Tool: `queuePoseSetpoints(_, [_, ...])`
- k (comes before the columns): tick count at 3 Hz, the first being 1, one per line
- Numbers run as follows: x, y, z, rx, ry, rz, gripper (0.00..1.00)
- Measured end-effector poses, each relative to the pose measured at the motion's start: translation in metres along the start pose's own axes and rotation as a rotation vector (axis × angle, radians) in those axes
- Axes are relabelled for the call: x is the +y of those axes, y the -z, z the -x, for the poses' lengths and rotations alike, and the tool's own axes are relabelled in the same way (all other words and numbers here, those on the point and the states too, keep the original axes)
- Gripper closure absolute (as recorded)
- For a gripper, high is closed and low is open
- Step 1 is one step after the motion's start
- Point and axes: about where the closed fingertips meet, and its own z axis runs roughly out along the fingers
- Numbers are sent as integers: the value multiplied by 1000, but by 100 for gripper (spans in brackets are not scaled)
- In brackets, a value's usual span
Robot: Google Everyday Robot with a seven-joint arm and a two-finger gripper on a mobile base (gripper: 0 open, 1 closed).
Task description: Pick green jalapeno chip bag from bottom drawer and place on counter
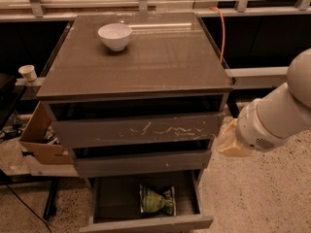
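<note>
The green jalapeno chip bag lies crinkled on the dark floor of the open bottom drawer, a little right of its middle. The counter tops the cabinet and carries a white bowl at its back left. My white arm reaches in from the right. My gripper is at the arm's pale tan end, beside the cabinet's right edge at the height of the middle drawers. It is above and to the right of the bag and well apart from it.
The scratched drawer front and a narrower one sit above the open drawer. A cardboard box and a paper cup are at the left. An orange cable hangs behind the counter. A pale ledge with metal posts runs along the back.
</note>
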Motion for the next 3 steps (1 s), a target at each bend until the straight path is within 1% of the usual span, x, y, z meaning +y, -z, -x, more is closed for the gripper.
queuePoseSetpoints(1, [23, -85, 0, -118, -4, 53, 100])
queuePoseSetpoints(2, [36, -155, 3, -195, -5, 59, 100])
queuePoseSetpoints(3, [37, -153, 3, -191, -3, 64, 100])
